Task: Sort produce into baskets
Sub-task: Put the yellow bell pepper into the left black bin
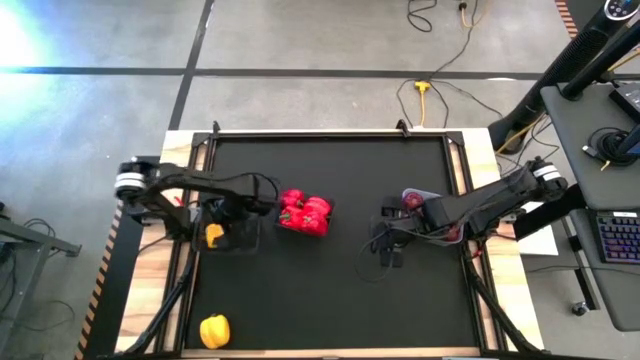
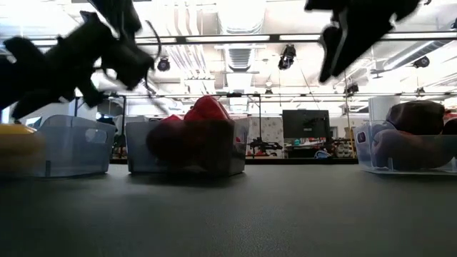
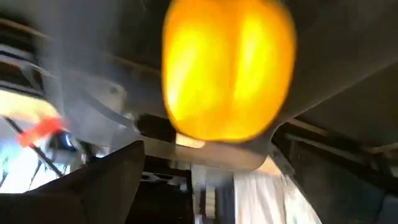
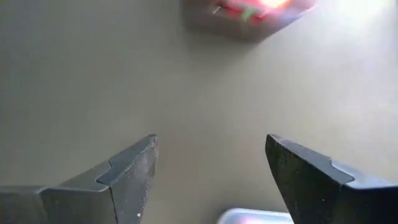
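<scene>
Dark, angular fingers of the left claw [image 1: 215,222] stand parted above a glossy, rounded yellow pepper [image 1: 214,236] in the clear plastic tub [image 1: 245,240] at nine o'clock on the matte black table [image 1: 330,290]. Red peppers [image 1: 304,213] fill the middle tub. Right claw [image 1: 388,243], open and empty, hovers at three o'clock.
</scene>
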`<state>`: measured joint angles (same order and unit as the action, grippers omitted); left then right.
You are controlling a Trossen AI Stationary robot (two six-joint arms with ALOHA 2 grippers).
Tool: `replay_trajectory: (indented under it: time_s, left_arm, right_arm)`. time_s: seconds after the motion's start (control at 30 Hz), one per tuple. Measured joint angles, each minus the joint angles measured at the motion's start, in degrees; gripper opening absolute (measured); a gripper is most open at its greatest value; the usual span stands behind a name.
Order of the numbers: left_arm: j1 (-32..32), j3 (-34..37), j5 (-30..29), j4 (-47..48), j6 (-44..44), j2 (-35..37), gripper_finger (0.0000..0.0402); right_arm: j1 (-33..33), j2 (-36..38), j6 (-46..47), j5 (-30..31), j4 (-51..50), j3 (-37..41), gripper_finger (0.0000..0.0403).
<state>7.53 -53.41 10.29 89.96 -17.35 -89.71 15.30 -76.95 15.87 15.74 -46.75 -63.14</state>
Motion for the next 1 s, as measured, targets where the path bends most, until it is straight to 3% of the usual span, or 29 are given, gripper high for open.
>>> replay_trajectory:
  time_s: [0.17, 0.27, 0.5, 0.63, 0.77, 0.87, 1.0]
  left_arm:
    - [-0.24, -4.23, -7.42, -2.96, 2.38, 10.76, 0.0371]
    - [-0.58, -6.52, -9.98, -4.25, 5.04, 17.71, 0.0366]
    - [-6.63, -8.83, -8.33, -8.42, 6.11, 34.85, 0.0366]
    - [-11.75, -8.83, -5.02, -11.06, 1.15, 42.2, 0.0366]
    - [-19.3, -8.83, -2.19, -13.06, -6.07, 44.77, 0.0365]
    - [-27.35, -8.83, 0.73, -17.07, -12.06, 42.8, 0.0365]
    - [-41.16, -8.83, -5.55, -21.36, -18.2, 37.45, 0.0365]
  right_arm:
    - [0.97, -2.55, 0.99, 6.86, -4.91, -8.55, 0.0288]
    - [0.95, -5.24, 4.55, 7.75, -4.76, -12.01, 0.0288]
    - [1.89, -14.88, 11.43, 8.31, -4.93, -20.71, 0.0288]
    - [2.38, -20.93, 16.32, 8.29, -5.37, -26.23, 0.0288]
    - [3.32, -25.29, 22.05, 8.31, -5.79, -31.37, 0.0288]
    - [4.45, -27.68, 23.51, 7.85, -8.13, -34.84, 0.0288]
    - [5.74, -29.78, 24.82, 7.79, -13.59, -38.25, 0.0288]
